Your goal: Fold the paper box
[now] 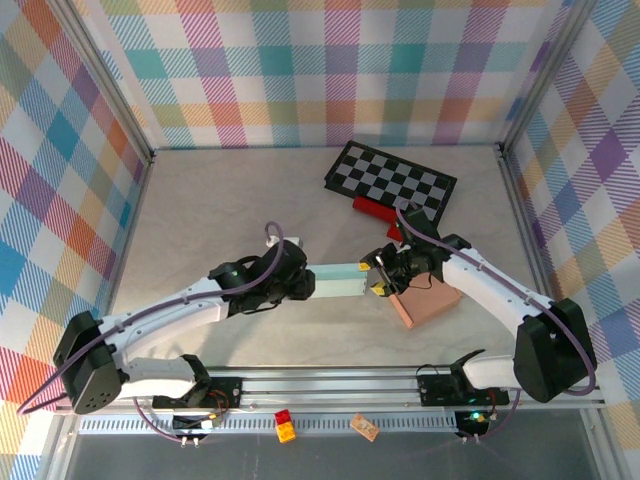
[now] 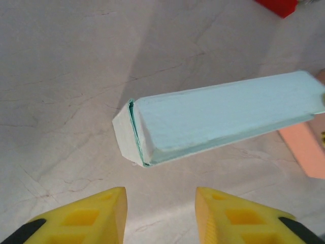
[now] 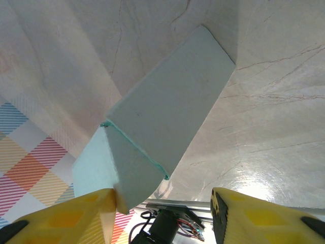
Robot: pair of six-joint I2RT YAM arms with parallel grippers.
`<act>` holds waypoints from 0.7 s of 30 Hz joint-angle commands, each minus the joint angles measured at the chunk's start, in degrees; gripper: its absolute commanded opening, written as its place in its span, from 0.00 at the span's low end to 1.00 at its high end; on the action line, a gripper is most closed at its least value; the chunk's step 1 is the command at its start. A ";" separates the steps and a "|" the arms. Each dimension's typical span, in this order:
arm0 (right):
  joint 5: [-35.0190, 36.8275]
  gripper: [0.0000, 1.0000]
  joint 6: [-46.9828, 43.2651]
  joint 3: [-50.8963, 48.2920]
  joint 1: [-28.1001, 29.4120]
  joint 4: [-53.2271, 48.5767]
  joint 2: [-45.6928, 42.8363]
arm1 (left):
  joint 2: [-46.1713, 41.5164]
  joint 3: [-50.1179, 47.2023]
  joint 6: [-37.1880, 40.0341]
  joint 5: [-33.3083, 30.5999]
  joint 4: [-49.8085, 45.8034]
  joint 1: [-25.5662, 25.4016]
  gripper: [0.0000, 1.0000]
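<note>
Worktop (image 1: 230,200): pale marble.
Paper box (image 2: 218,119): mint, long, closed.
Left tool (image 2: 160,211): apart, box just ahead.
Right tool (image 3: 163,216): apart; box end perhaps touching one finger.

You have two arms bolted to the silver rail (image 1: 330,385). The left arm (image 1: 160,320) and the right arm (image 1: 490,285) both wear white link shells between black joint housings, with the bulkiest black block nearest the rail. A grey-purple cable (image 1: 268,232) follows each arm and loops free at the end farthest from the rail. The left gripper (image 2: 161,198) and right gripper (image 3: 162,198) carry yellow fingers (image 2: 86,216) with recessed square pockets and black backing.
</note>
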 commanded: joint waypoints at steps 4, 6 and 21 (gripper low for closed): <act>0.66 0.52 -2.04 -1.19 -0.30 -3.45 1.77 | -0.72 6.04 -6.10 9.87 -6.81 4.70 0.46; 0.64 0.52 -2.25 -1.28 -0.30 -3.65 2.07 | 0.95 7.25 -7.36 14.99 -6.61 7.52 0.47; 1.56 0.51 -3.78 -1.33 -0.30 -5.06 3.67 | 11.29 8.97 -7.85 29.58 -8.18 16.94 0.42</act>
